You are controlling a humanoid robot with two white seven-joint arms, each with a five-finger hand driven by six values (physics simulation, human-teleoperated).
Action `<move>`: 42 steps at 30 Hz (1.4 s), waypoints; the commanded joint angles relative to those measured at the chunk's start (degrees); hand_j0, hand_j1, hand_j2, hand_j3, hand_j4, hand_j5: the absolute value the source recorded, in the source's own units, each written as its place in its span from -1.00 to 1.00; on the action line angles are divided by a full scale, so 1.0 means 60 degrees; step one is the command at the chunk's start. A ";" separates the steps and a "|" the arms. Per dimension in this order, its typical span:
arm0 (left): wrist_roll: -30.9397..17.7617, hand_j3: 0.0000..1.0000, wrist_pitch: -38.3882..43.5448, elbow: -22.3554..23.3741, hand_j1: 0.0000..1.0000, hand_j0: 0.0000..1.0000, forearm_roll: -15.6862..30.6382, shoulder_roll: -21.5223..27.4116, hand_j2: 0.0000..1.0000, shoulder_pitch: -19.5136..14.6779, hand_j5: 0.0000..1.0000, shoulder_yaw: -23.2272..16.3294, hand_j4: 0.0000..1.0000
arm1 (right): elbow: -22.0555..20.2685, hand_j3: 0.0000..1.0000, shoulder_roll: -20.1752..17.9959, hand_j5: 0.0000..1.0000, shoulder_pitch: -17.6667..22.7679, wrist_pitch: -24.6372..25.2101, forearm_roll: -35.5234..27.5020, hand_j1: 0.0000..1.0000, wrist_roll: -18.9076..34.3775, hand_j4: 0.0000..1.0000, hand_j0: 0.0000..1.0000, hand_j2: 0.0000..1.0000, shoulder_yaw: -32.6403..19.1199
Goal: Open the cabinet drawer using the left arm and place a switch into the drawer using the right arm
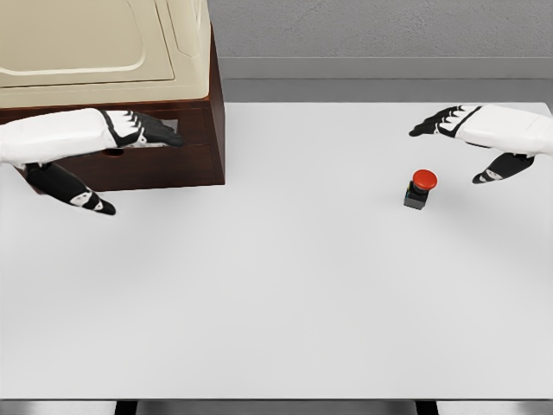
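A dark brown cabinet with a cream top stands at the table's far left. Its drawer front looks closed, and the handle is partly hidden behind my left hand. My left hand reaches across the drawer front, fingers extended and thumb hanging low, holding nothing. The switch, a black box with a red round button, stands upright on the table at the right. My right hand hovers above and to the right of it, open, not touching it.
The white table spreads wide in front of the cabinet and switch. A grey wall and floor strip run behind the table's far edge.
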 commanded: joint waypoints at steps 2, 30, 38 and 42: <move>-0.0288 1.00 0.0012 0.0000 1.00 1.00 0.1010 0.0115 1.00 0.0029 1.00 0.0392 1.00 | -0.0002 1.00 -0.0024 1.00 0.0000 0.0024 -0.0057 1.00 -0.0005 1.00 1.00 1.00 -0.0004; -0.1928 1.00 0.4673 0.0103 1.00 1.00 0.2564 -0.0061 1.00 0.1302 1.00 0.1753 1.00 | 0.1844 1.00 0.1339 1.00 -0.0791 0.0083 0.0075 1.00 -0.0005 1.00 1.00 1.00 0.2017; -0.1928 1.00 0.4761 0.0103 1.00 1.00 0.2520 -0.0076 1.00 0.1743 1.00 0.2413 1.00 | 0.2269 0.99 0.1368 0.99 -0.0908 0.0083 0.0207 0.99 -0.0005 0.99 0.99 0.99 0.2076; -0.1928 1.00 0.5273 0.0132 1.00 1.00 0.2505 -0.0369 1.00 0.1758 1.00 0.2442 1.00 | 0.2283 0.87 0.1353 0.87 -0.0908 0.0083 0.0207 0.87 -0.0005 0.87 0.87 0.87 0.2076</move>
